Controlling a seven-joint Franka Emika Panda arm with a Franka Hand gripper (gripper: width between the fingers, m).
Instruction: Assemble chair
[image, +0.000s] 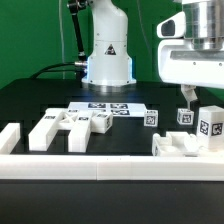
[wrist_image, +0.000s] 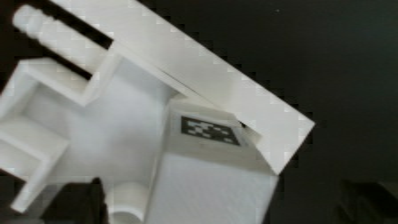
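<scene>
Hovering gripper (image: 187, 103) just above chair parts (image: 178, 147), open, nothing visibly held

About seven chair parts (image: 48, 130) (some overlap), one marker board (image: 106, 106).

A green backdrop (image: 30, 40) fills the space behind a black tabletop (image: 20, 100). A long plain white border rail (image: 100, 165) runs along the table's near edge. The light is even and bright, nearly washing out white surfaces.
</scene>
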